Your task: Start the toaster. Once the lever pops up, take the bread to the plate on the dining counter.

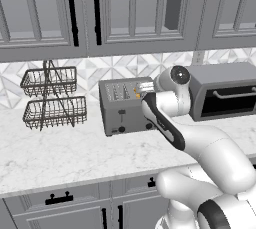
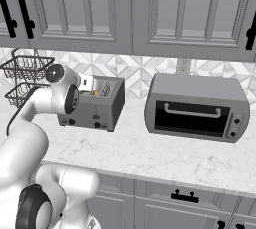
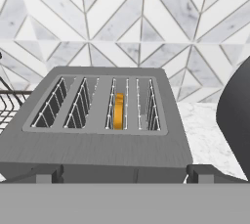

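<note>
Item: bread (image 3: 118, 111), thin golden slice standing in the toaster (image 3: 97, 135), third slot from the left. I judge it light, stiff, crumbly; pinch its top edge. Tool (image 1: 145, 89) above toaster, spread unclear.

A: Wide grey toaster oven with a dark glass door (image 2: 196, 107), on the white marble worktop (image 2: 165, 155), knobs at its right end.

B: Two-tier black wire basket rack (image 1: 51, 97), left end of the worktop, against the grey-and-white chevron tile backsplash (image 3: 141, 17).

A: Grey panelled wall cabinets with black handles (image 1: 95, 10) above; grey base cabinets (image 2: 185, 199) below.
</note>
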Motion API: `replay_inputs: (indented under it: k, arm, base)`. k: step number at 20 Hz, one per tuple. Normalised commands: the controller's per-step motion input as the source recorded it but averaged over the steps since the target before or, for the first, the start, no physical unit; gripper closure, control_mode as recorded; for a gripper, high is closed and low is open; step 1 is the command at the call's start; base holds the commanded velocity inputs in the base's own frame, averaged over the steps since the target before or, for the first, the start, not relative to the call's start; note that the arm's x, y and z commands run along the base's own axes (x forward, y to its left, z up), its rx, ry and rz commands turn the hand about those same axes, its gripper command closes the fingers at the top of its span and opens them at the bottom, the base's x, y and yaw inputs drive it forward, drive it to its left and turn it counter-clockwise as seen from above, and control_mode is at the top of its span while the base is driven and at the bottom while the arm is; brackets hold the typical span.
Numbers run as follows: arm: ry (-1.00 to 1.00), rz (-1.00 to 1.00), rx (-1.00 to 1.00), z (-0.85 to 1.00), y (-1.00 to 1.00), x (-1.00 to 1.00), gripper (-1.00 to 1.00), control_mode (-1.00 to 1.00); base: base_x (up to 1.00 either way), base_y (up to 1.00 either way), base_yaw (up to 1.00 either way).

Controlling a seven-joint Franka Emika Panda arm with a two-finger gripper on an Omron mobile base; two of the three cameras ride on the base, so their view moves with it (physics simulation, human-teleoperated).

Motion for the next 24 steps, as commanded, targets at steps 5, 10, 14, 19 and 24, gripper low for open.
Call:
replay_inputs:
  k: [5,10,14,19,24]
  arm:
    - [0.00,0.00,0.00,0.00,0.00,0.00,-1.00,-1.00]
    - [0.00,0.00,0.00,0.00,0.00,0.00,-1.00,-1.00]
    - [0.00,0.00,0.00,0.00,0.00,0.00,-1.00,-1.00]
    - [0.00,0.00,0.00,0.00,0.00,0.00,-1.00,-1.00]
    - [0.00,0.00,0.00,0.00,0.00,0.00,-1.00,-1.00]
  base:
    - [0.00,0.00,0.00]
    - [0.00,0.00,0.00]
    - [0.00,0.00,0.00]
    - [0.00,0.00,0.00]
    - [0.00,0.00,0.00]
